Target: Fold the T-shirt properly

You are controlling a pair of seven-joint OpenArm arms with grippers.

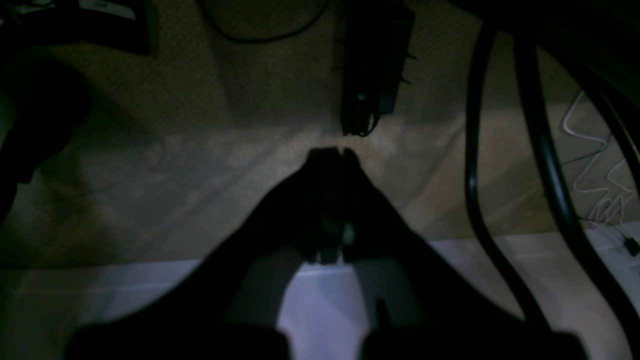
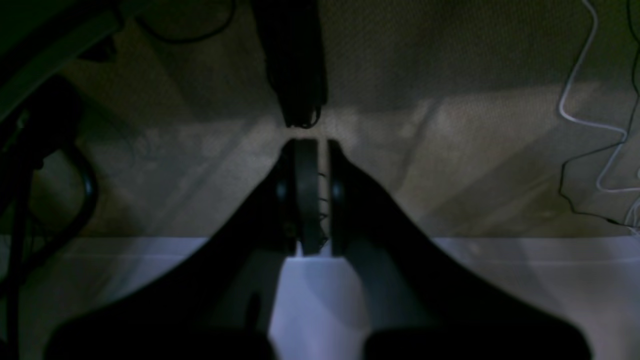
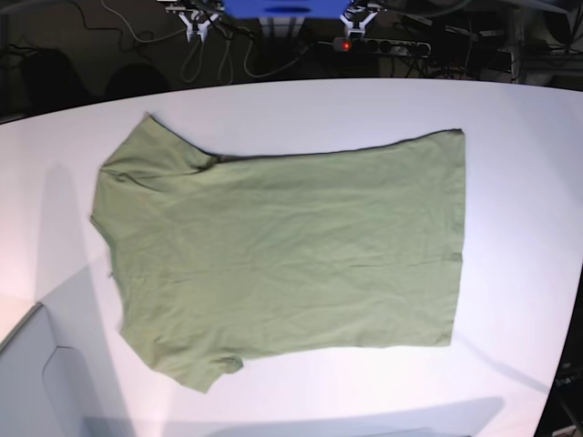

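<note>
The olive-green T-shirt lies spread flat on the white table in the base view, sleeves and neck to the left, hem to the right. It is lightly wrinkled. The tips of both grippers show at the top edge of the base view. In the left wrist view my left gripper is shut with nothing in it, hanging above the table's edge with the dim carpet beyond. In the right wrist view my right gripper is likewise shut and empty over the table's edge. The shirt appears in neither wrist view.
A black power strip and dark cables lie on the carpet past the table; white wires trail at the right. A pale panel sits at the base view's lower left corner. Cables line the far edge.
</note>
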